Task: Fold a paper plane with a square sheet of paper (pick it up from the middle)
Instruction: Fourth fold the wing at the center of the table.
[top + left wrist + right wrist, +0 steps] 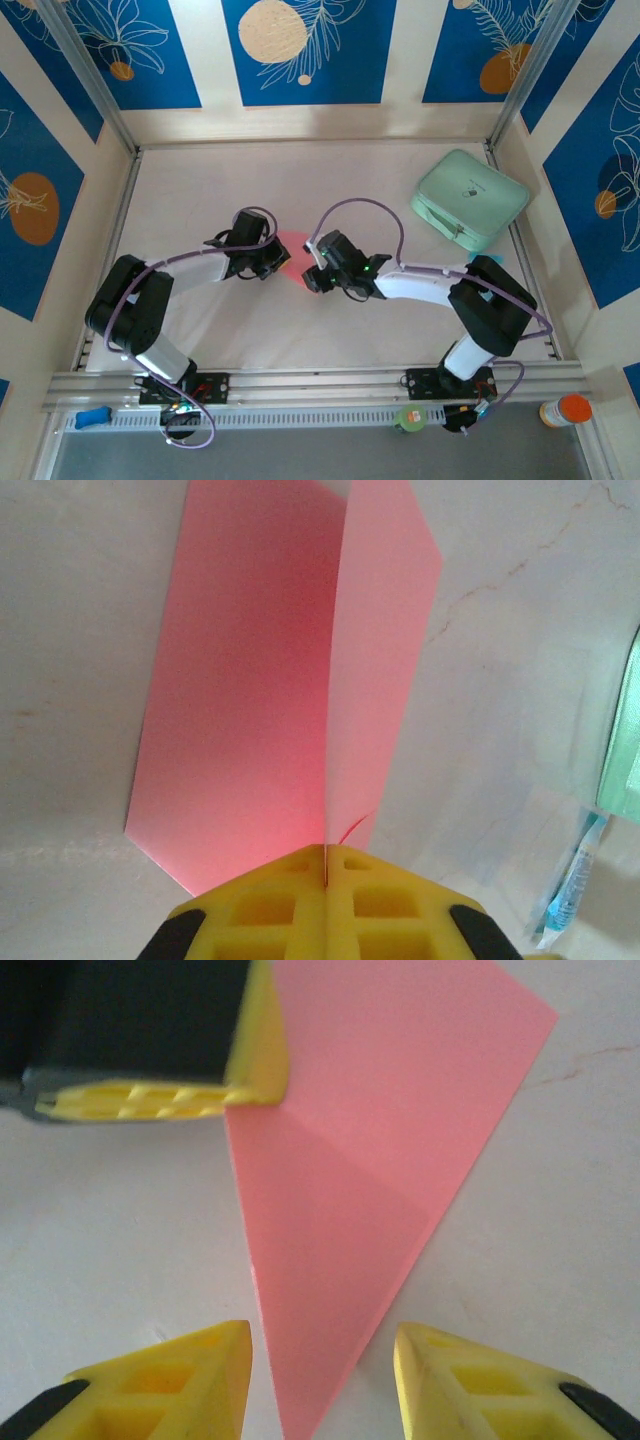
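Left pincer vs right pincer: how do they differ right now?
The left pincer is shut, pinching the pink paper at its raised fold; the right pincer stands open, its jaws straddling a paper corner without clamping it. In the top view, the left pincer reaches the paper from the left, the right pincer from the right. Both have yellow fingers.
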{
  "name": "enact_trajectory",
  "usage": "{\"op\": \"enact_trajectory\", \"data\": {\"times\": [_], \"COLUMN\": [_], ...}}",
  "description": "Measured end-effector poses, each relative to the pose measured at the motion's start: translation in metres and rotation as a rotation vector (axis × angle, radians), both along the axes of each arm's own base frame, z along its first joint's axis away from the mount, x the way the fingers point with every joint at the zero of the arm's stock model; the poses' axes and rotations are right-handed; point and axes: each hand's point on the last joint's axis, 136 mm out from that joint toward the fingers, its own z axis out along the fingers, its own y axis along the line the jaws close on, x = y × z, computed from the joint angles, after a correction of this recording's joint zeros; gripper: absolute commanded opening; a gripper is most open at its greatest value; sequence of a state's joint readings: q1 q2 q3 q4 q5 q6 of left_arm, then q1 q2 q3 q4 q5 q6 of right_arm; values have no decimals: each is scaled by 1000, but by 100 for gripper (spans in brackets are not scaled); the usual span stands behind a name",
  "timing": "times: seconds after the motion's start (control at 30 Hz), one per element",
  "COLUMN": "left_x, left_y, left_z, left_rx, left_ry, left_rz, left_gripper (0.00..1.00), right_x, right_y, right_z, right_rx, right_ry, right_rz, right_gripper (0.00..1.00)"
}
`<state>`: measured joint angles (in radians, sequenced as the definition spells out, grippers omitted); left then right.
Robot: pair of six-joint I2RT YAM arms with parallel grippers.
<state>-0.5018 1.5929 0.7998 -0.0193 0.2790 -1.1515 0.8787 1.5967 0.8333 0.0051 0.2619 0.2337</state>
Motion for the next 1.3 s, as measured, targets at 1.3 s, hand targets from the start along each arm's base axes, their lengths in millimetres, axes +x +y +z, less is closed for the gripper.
{"op": "enact_trajectory", "data": {"times": [1.3], "left_x": [-6], "left_y": [37], "left_z": [20], "left_rx": [-18], "left_ry": [-43], "left_rz": [84], "left_gripper": [32], "right_x": [19], "right_y": [9], "right_z": [-37], "right_rx": [-100], "right_ry": [-99], "right_rz": [95], "right_gripper": [8]}}
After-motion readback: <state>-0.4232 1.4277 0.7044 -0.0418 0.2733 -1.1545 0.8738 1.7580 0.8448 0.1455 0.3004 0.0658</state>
